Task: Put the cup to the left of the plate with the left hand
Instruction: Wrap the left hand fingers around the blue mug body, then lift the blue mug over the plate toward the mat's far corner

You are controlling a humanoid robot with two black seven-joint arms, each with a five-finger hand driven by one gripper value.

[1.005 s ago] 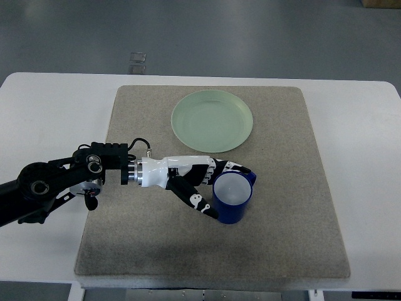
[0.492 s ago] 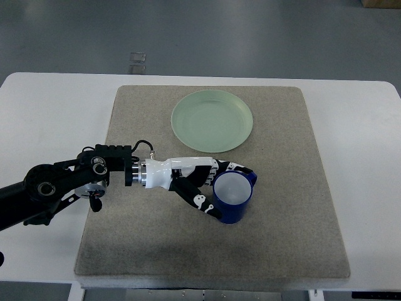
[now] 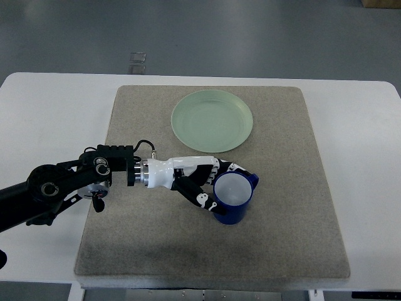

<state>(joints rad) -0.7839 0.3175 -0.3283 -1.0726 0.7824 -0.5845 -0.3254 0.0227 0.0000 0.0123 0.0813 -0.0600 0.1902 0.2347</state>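
A blue cup [image 3: 233,198] with a pale inside stands upright on the grey mat [image 3: 282,238], below and slightly right of the pale green plate [image 3: 212,121]. My left hand [image 3: 210,185] reaches in from the left and its white and black fingers [image 3: 203,200] wrap around the cup's left side, above and below it. The cup's handle points to the upper right. The plate lies empty at the mat's far middle. The right arm does not show.
The mat covers most of a white table [image 3: 50,106]. My left forearm [image 3: 75,182] lies across the mat's left edge. A small clear object [image 3: 137,61] lies on the floor beyond the table.
The hand has closed tighter around the cup, and the cup has shifted slightly. The arm has edged a little forward.
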